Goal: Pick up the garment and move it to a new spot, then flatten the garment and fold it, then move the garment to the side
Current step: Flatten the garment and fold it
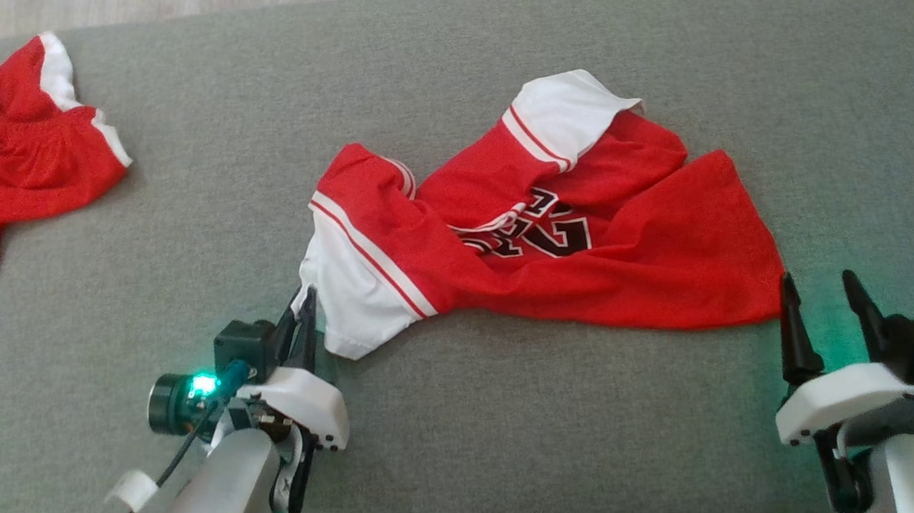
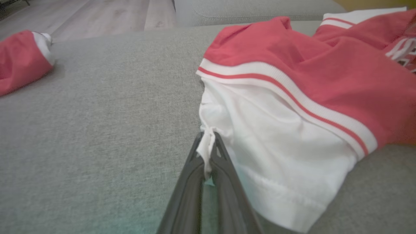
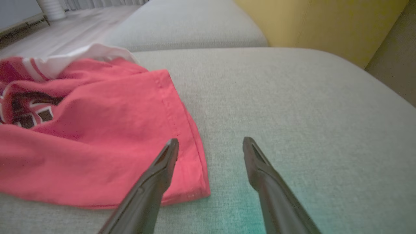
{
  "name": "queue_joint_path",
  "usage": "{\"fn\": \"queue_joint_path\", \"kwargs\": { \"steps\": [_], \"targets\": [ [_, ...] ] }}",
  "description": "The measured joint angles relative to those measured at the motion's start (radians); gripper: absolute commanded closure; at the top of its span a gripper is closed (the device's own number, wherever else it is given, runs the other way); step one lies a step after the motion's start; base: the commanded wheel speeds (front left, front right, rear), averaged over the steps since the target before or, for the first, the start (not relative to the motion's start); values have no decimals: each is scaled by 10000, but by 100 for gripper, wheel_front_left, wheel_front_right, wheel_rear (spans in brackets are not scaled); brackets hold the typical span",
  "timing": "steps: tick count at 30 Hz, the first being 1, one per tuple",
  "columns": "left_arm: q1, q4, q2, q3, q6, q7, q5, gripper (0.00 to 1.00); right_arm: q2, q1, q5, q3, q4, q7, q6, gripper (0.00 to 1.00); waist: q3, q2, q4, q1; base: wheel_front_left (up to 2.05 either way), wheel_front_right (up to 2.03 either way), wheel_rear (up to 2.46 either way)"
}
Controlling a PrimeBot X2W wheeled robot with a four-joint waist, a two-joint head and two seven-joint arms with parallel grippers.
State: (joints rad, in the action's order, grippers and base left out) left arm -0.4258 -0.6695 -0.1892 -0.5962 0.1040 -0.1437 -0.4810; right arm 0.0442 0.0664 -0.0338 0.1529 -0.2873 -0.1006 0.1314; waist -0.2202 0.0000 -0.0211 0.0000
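Limp, light garment (image 1: 581, 226): left hand (image 1: 307, 307) pinches its white sleeve (image 1: 353, 293) edge, right hand (image 1: 818, 288) gapes empty beside the red hem corner (image 1: 761, 307), likely the next hold

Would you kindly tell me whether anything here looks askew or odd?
The red garment lies crumpled, its lettering buckled into folds. The left gripper is shut on a thin pinch at the edge of the white sleeve, a slight hold, while the right gripper stands open at the hem corner, holding nothing.
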Motion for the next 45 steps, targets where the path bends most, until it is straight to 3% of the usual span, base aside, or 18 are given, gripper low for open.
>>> {"fn": "queue_joint_path", "kwargs": {
  "steps": [8,10,13,14,23,34,45],
  "targets": [
    [510,932,48,211,19,-566,-416,100,-2,668,203,52,-1467,965,0,3,31,0,-300,0,0,0,0],
    [834,1300,38,276,86,-686,-472,100,0,677,35,59,-1668,1218,0,49,58,0,-369,0,0,0,0],
    [1234,1885,-8,437,198,-777,-508,100,10,786,-479,-73,-1808,1519,0,91,118,0,-440,-1,0,0,0],
    [1337,2073,-33,462,201,-779,-577,100,12,839,-669,-148,-1841,1567,0,100,148,0,-453,-1,0,0,0],
    [2139,3969,-201,715,186,-265,-1471,100,2,820,-1843,-629,-1152,1442,0,100,749,0,-461,-1,0,0,0],
    [2104,7189,-878,1315,221,1122,-2278,100,2,1168,-2109,-261,1900,1528,0,100,2108,0,-472,-2,0,0,0],
    [-264,10721,-1542,2259,823,2472,-2378,100,6,1958,-1841,516,5722,2686,0,100,2725,1,-416,-1,0,0,0]
  ]
}}
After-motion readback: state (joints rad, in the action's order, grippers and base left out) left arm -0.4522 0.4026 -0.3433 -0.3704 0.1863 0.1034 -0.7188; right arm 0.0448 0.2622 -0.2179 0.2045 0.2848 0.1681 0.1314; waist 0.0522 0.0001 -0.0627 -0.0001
